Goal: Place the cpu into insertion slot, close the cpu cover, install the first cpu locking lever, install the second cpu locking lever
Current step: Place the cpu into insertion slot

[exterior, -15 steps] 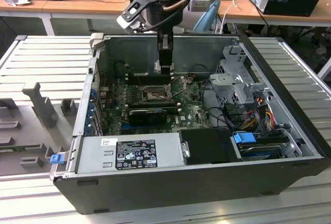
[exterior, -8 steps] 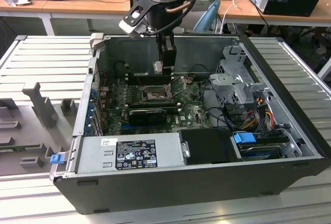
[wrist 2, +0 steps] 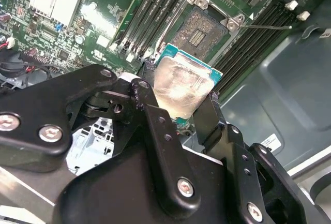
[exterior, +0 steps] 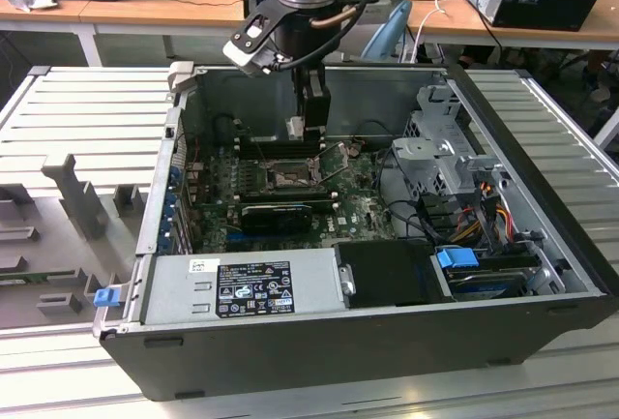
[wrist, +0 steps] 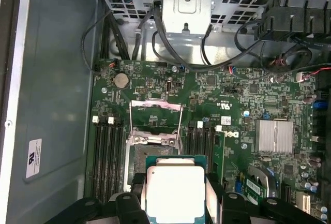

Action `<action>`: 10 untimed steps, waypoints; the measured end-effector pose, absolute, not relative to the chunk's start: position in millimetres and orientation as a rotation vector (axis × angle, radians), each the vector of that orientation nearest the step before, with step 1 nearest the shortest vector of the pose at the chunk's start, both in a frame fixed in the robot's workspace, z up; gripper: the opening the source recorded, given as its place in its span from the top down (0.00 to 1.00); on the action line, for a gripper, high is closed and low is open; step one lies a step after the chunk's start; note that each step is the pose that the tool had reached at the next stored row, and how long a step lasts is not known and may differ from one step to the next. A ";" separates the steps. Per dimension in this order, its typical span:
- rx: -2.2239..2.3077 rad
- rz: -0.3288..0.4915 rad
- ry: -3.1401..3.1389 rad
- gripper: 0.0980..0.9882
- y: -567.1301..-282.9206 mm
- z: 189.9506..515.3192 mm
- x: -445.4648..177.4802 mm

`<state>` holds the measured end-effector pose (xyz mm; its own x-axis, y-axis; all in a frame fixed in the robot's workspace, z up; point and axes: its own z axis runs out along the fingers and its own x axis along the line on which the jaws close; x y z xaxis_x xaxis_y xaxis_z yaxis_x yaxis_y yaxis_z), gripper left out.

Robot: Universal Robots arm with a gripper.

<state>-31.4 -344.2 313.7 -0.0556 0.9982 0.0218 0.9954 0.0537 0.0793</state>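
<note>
One cpu gripped by tool, near one open insertion slot; one cpu cover raised.

You count one cpu, one insertion slot, one cpu cover, one end effector, two banks of memory slots, one silver heatsink, one power supply and one open computer case.

Exterior view angled down into computer case, both wrist views close above insertion slot
</note>
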 end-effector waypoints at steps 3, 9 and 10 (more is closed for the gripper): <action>2.099 0.113 2.283 0.50 -344.1 311.2 -31.5; 2.010 0.115 2.366 0.50 -343.1 303.7 -31.4; 2.015 0.115 2.362 0.50 -342.5 301.8 -31.4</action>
